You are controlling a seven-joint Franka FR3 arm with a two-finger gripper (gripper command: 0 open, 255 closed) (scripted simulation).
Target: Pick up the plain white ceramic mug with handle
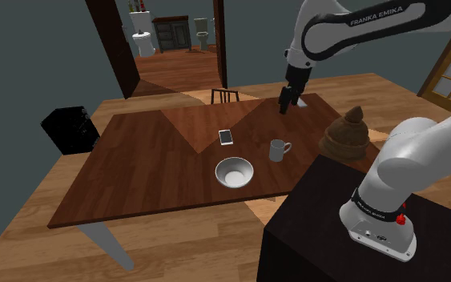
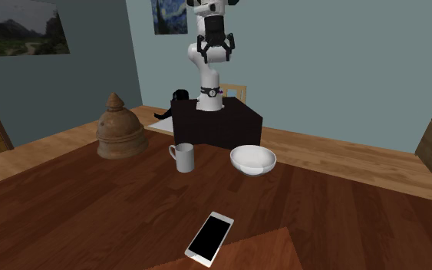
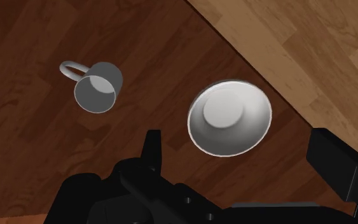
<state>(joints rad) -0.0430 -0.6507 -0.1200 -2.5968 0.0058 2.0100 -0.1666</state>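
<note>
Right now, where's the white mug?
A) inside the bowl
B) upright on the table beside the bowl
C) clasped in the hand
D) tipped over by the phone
B: the mug stands upright on the table next to the bowl, and the open hand hangs above, holding nothing.

Table (image 1: 135, 172): dark wood, spreading beneath the jaws (light is falling across part of it).
Floor (image 3: 311, 38): pale planks running past the table edge.
Walls (image 2: 321, 69): grey-blue, carrying pictures (image 2: 22, 27).
Chair (image 1: 225, 95): standing at the table's far edge.
Doorway (image 1: 175, 40): opening behind it.
</note>
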